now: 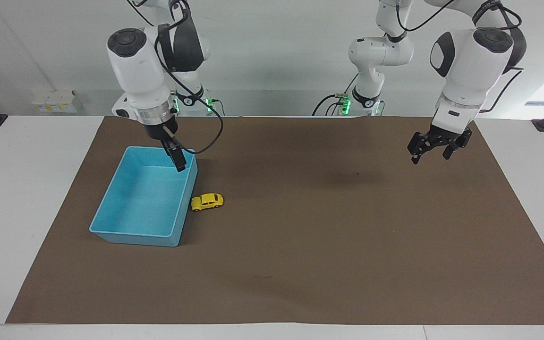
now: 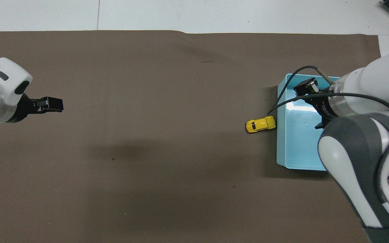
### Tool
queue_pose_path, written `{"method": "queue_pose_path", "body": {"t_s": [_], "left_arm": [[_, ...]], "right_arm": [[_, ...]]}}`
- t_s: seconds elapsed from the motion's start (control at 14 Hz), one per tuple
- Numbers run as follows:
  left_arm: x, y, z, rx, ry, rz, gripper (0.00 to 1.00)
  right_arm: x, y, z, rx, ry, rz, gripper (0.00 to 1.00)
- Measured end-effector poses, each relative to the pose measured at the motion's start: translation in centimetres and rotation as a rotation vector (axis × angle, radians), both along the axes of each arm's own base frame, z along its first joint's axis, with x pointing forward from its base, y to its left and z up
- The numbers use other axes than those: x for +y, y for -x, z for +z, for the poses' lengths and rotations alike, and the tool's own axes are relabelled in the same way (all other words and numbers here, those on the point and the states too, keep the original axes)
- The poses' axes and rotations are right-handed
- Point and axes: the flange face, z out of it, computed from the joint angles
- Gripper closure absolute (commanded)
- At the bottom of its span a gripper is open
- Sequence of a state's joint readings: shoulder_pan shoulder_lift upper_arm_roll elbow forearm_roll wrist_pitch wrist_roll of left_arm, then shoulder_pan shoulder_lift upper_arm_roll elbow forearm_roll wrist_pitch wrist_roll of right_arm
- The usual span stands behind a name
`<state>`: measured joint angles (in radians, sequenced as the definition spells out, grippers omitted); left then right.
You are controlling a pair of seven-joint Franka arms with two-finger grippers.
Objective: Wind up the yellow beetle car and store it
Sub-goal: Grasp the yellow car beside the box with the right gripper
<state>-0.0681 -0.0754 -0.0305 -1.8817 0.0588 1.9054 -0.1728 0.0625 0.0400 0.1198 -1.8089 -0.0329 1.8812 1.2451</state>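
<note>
**Car on the mat, both my grippers in the air and empty**

The yellow beetle car (image 1: 207, 201) sits on its wheels on the brown mat (image 1: 300, 236), touching or just beside the long wall of the light-blue bin (image 1: 111, 225), on the side of the bin that faces the middle of the table. The bin has nothing in it.

My right gripper (image 1: 179, 163) hangs over the corner of the bin nearest the robots, above the rim and pointing almost straight down. The car lies near it but lower and apart; nothing touches it. The fingers are spread, with nothing between them.

My left gripper (image 1: 430, 152) hovers over bare mat toward the left arm's end of the table, well apart from the car and the bin. Its fingers are spread too, and it holds nothing.

From overhead, my right arm's forearm covers part of the bin, while the car (image 2: 260, 124) shows clear beside the bin wall.
</note>
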Motion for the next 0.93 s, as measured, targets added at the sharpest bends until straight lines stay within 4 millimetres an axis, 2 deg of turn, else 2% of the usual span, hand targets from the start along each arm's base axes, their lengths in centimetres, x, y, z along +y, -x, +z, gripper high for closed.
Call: {"method": "queue_pose_path", "body": {"t_s": [0.21,0.36,0.57,0.72,0.93], "left_arm": [[1.5,0.7,3.8,0.011,0.008,-0.032,0.0],[2.4,1.4,6.6,0.012,0.013,-0.047,0.0],[1.7,2.3,10.6,-0.004,0.012,-0.064,0.0],[1.3,2.9,12.4,-0.001,0.01,-0.074,0.0],[0.9,3.2,13.2,-0.001,0.009,-0.093,0.0]], "right_arm": [[2.9,-0.5,-2.8,-0.02,0.036,-0.147,0.0],[3.5,-1.1,-4.5,-0.03,0.036,-0.208,0.0],[4.8,-1.5,-7.5,-0.042,0.073,-0.267,0.0],[6.1,-1.3,-10.2,-0.042,0.093,-0.284,0.0],[7.8,-0.7,-14.7,-0.054,0.141,-0.299,0.0]]}}
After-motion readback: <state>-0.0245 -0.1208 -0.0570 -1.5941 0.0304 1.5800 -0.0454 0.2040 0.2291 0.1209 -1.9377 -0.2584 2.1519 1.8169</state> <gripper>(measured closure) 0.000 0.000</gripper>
